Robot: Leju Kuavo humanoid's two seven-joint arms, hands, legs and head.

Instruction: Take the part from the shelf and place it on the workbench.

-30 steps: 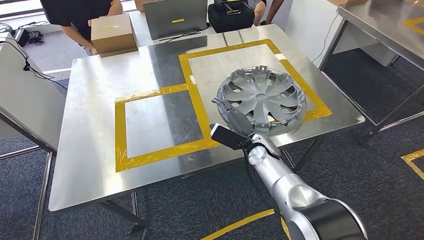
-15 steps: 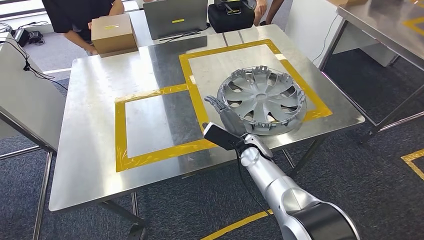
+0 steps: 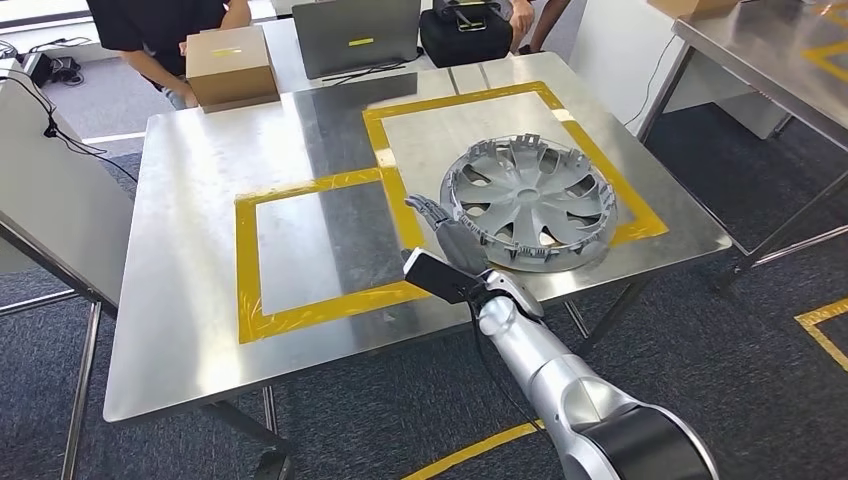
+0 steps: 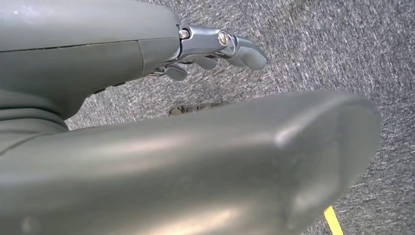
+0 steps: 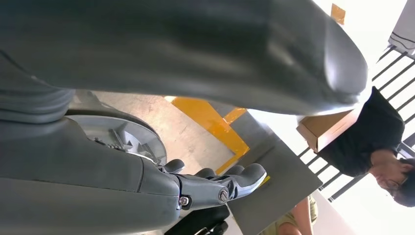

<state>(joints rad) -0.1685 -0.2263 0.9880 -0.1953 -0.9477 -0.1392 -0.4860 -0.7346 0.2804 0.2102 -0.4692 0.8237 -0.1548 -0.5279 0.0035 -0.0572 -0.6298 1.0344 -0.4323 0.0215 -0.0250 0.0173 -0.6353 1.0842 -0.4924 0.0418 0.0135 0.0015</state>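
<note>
From the head view I'm seeing the part [image 3: 528,203] lying flat on the workbench [image 3: 190,230], inside the taped square, my right hand [image 3: 452,238] just beside it, fingers spread, empty. Right wrist: same (placing looks done). Left wrist: left hand [image 4: 215,49] hanging, holding nothing.

A steel table [image 3: 190,180] is standing on dark grey carpet [image 3: 780,400], which is carrying yellow floor tape [image 3: 820,325] at 4 o'clock. Another steel bench [image 3: 760,50] is sitting at 2 o'clock (daylight is glaring off both tops). White panels [image 3: 50,190] are leaning at 9 o'clock.
</note>
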